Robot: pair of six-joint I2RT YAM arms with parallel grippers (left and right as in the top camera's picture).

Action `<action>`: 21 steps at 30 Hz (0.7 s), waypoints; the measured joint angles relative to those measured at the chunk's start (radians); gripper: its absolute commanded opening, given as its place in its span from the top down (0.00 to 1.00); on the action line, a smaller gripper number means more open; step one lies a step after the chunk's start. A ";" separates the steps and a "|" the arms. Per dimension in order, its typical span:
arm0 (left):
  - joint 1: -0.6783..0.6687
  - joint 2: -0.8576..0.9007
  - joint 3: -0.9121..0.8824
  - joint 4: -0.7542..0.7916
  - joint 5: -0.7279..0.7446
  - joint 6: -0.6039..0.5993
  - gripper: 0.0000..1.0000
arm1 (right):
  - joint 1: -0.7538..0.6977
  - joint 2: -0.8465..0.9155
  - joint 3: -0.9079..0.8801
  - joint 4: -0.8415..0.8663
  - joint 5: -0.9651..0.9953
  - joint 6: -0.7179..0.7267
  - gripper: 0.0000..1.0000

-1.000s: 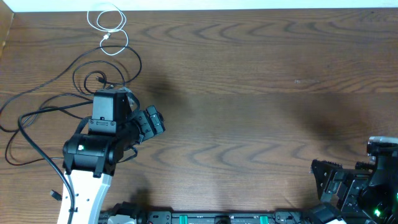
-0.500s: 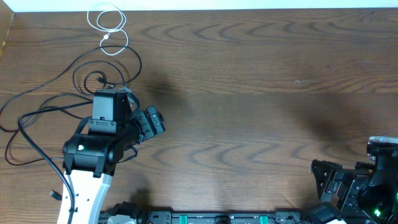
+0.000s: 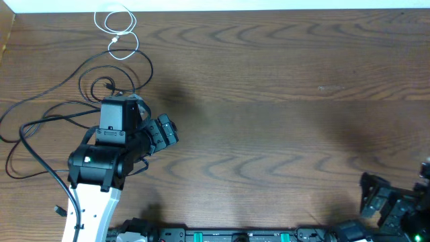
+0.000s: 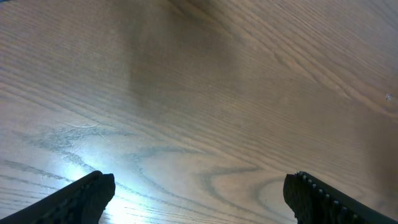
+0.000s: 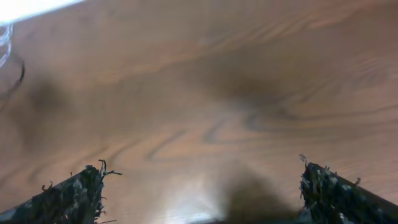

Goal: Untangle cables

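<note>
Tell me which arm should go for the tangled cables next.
Left. The left gripper, open, sits beside the black cables, with the white cable just beyond. The right gripper, also open, is in the opposite near corner, far from every cable.

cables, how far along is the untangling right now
Done: little. Only the white cable lies in its own coil at the far edge of the table; whether it touches the black ones is unclear. In hand: nothing. The left gripper and right gripper are open over bare wood. Left: the black cables lie looped and crossing each other at the left side, none laid out apart.
</note>
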 measured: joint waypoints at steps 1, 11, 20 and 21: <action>0.000 0.000 0.000 0.000 0.000 0.000 0.08 | -0.011 -0.019 -0.014 0.022 0.012 -0.010 0.01; -0.001 0.002 0.000 0.000 -0.003 0.000 0.08 | -0.039 -0.267 -0.370 0.336 0.054 -0.088 0.01; -0.001 0.004 -0.001 0.000 -0.003 0.000 0.08 | -0.055 -0.453 -0.813 0.782 -0.032 -0.236 0.01; -0.001 0.004 -0.001 0.000 -0.003 0.000 0.08 | -0.056 -0.470 -0.860 0.833 -0.040 -0.244 0.01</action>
